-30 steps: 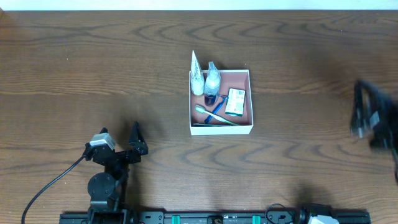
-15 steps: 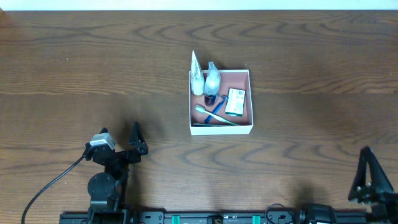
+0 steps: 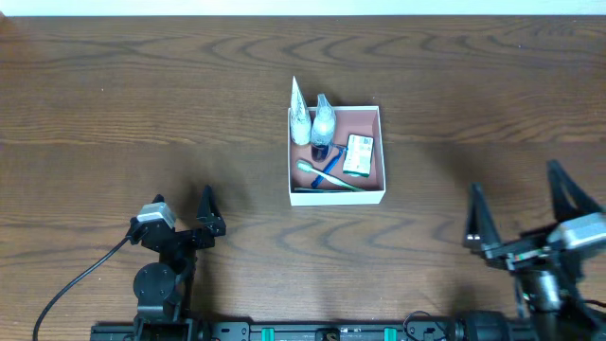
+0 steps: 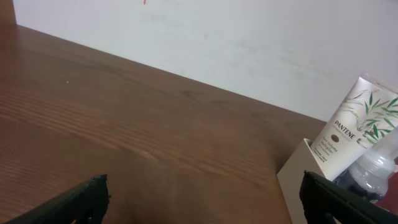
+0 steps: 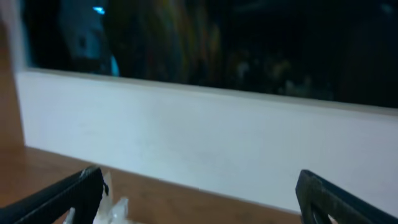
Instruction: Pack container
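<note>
The container [image 3: 337, 197], a square white box with a pink inside, stands at the table's middle. It holds a white Pantene tube [image 3: 299, 118], a clear bottle [image 3: 324, 118], a green soap box [image 3: 359, 154], a green toothbrush [image 3: 327, 177] and a blue razor [image 3: 329, 153]. My left gripper [image 3: 182, 210] is open and empty at the front left, far from the box. My right gripper [image 3: 518, 204] is open and empty at the front right. The left wrist view shows the box corner [image 4: 298, 174], the tube [image 4: 351, 124] and the bottle [image 4: 379, 165] beyond the open fingers [image 4: 208, 199]. The right wrist fingers [image 5: 202, 193] are spread.
The brown wooden table [image 3: 142, 85] spreads on all sides of the box. A white wall [image 4: 249, 37] lies past the far edge. A black cable [image 3: 76, 284] runs from the left arm toward the front left. Blurred white tips [image 5: 109, 208] show low in the right wrist view.
My right arm has swung from the far right edge down to the front and now sits at the front right with its fingers spread. The left arm and box contents have not moved.
</note>
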Controlling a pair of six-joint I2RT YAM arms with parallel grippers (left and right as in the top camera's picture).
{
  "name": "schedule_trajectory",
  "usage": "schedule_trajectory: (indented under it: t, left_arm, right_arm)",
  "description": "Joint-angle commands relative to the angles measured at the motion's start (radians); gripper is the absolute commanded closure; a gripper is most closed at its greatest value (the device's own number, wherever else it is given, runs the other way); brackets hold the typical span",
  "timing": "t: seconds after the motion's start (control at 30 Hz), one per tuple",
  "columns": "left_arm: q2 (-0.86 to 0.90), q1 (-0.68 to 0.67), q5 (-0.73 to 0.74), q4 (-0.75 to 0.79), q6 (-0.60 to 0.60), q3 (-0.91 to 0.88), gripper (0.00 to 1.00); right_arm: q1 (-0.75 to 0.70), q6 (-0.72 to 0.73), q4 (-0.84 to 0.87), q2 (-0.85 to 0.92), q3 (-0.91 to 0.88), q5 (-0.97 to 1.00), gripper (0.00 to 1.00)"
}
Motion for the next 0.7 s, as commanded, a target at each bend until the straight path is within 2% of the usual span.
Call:
schedule_trajectory:
  t: [0.0,0.17,0.33,0.67]
  left_arm:
    - [-0.005,0.006,-0.011,-0.036,0.009,-0.022,0.02]
    - [-0.005,0.006,-0.012,-0.036,0.009,-0.022,0.02]
    - [-0.005,0.006,-0.011,-0.036,0.009,-0.022,0.02]
    - [-0.005,0.006,-0.011,-0.036,0.009,-0.022,0.02]
  right_arm:
    - [0.029,-0.039,0.087,-0.064,-0.134,-0.032,0.01]
    - [0.034,-0.019,0.23,-0.157,-0.304,-0.038,0.01]
    - [0.034,0.0,0.287,-0.243,-0.415,-0.036,0.01]
    - [0.034,0.027,0.355,-0.243,-0.532,-0.035,0.01]
